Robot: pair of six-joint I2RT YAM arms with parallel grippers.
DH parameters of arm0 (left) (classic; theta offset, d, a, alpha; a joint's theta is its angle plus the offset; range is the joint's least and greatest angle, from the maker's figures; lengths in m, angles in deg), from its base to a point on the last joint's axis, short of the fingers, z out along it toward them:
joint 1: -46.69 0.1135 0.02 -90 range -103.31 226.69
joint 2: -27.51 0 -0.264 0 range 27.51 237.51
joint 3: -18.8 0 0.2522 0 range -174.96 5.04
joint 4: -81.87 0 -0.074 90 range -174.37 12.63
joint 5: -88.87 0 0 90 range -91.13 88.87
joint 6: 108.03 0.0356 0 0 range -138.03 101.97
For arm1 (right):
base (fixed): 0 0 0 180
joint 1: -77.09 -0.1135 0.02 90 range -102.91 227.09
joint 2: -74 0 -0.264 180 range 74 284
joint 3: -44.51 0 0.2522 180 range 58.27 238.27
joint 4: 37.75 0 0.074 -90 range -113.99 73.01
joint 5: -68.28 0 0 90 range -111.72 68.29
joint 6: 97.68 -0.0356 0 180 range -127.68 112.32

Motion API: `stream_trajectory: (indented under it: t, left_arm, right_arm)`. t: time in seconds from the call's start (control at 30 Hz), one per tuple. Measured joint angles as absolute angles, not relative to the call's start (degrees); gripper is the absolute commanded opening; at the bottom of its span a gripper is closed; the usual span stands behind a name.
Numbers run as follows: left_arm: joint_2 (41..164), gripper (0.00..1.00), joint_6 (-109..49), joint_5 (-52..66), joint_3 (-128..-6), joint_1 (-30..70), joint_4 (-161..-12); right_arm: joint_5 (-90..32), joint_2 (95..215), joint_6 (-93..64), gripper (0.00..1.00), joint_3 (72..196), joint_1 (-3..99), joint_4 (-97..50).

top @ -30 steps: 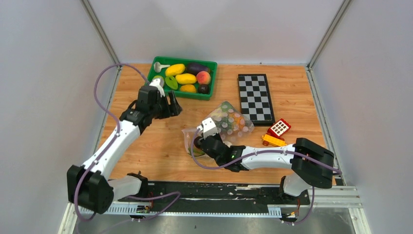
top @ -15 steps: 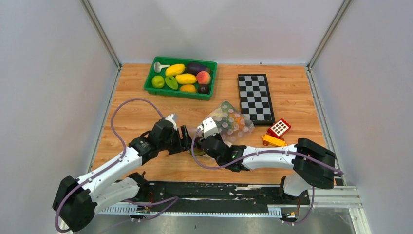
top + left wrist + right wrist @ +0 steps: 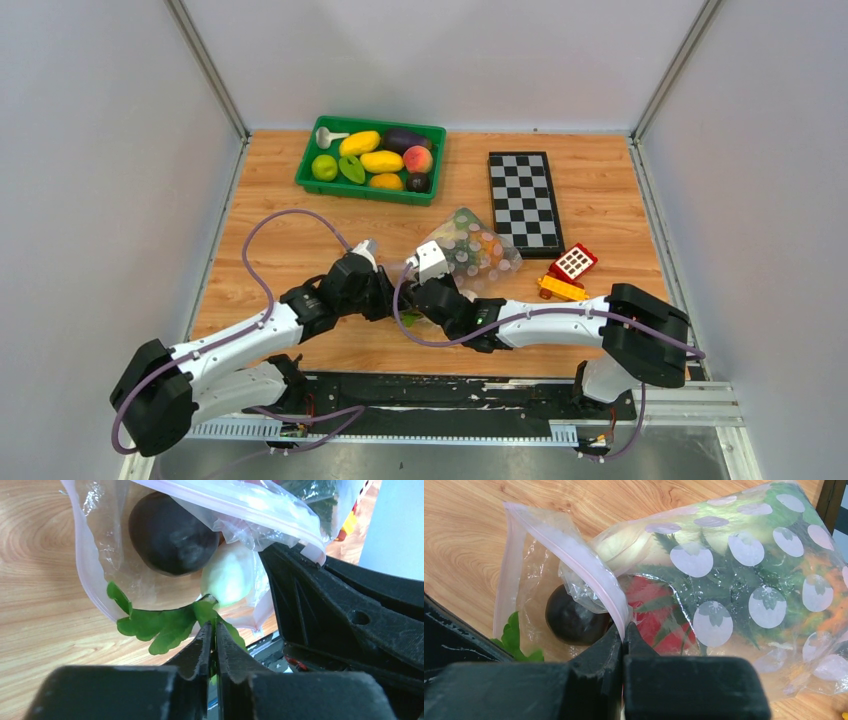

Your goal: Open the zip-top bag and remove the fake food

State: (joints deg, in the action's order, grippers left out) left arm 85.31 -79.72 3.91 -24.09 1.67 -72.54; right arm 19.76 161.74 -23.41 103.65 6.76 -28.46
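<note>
Pinches the leafy green piece (image 3: 160,622) in the left gripper (image 3: 211,630), jaws pressed almost together on its stalk, just outside the mouth of the zip-top bag (image 3: 468,245). Clamps the pink zip strip (image 3: 589,562) in the right gripper (image 3: 623,632) — jaws tight on the lip. Bag mid-table, just left of the chessboard (image 3: 522,200), with a white radish (image 3: 230,572) and a dark round fruit (image 3: 167,535) at its mouth. Left arm at the far green tray (image 3: 365,193) a second ago — now in at the bag; right arm unmoved.

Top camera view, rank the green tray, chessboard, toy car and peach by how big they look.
Largest first: green tray, chessboard, toy car, peach. No two look alike enough to tie.
</note>
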Motion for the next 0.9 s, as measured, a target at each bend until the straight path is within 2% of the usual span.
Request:
stream_trajectory:
  t: [0.03, 0.33, 0.67, 0.9]
  left_arm:
    - [85.3, 0.00, -79.9, 3.9, -24.1, 1.7, -72.7]
    - [82.2, 0.00, -78.4, 2.2, -27.1, 1.7, -65.3]
    - [77.4, 0.00, -68.0, -3.2, -44.7, 1.7, -47.6]
    - [80.2, 0.00, -60.0, -10.8, -60.6, 1.8, -36.1]
  right_arm:
    - [19.8, 161.7, -23.5, 0.00, 103.7, 6.8, -28.5]
    - [21.8, 161.8, -24.7, 0.00, 103.6, 6.8, -27.8]
    - [24.7, 161.8, -26.9, 0.00, 103.0, 6.8, -26.4]
    - [25.4, 162.0, -28.2, 0.00, 102.8, 6.8, -25.3]
